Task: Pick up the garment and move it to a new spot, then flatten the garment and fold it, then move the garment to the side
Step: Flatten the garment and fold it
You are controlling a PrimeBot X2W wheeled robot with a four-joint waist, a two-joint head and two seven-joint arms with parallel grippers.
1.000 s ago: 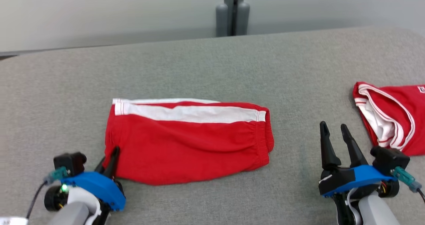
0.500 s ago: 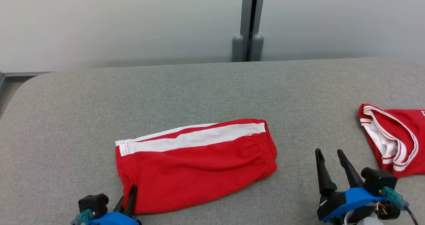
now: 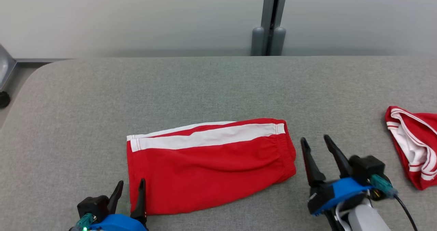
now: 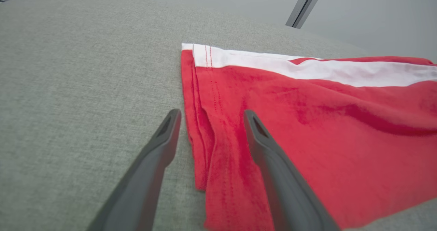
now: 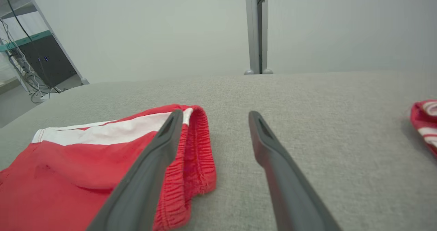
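The garment (image 3: pixel 208 166), red shorts with a white side stripe, lies folded flat on the grey table (image 3: pixel 205 84). My left gripper (image 3: pixel 130 187) stands open at the garment's near left corner, one finger over the hem and one over bare table; the left wrist view shows the hem edge (image 4: pixel 201 121) between the parted fingers, touching neither. My right gripper (image 3: pixel 314 143) is open just right of the elastic waistband (image 5: pixel 198 156), holding nothing.
A second red and white garment (image 3: pixel 413 145) lies bunched at the table's right edge. A grey post (image 3: pixel 271 23) stands behind the table against the pale wall. The table's rounded left corner (image 3: pixel 30 84) drops to the floor.
My left gripper has opened and let go of the garment's near left corner. The camera has shifted, so the whole scene sits differently. The right gripper stays open, now closer to the waistband.
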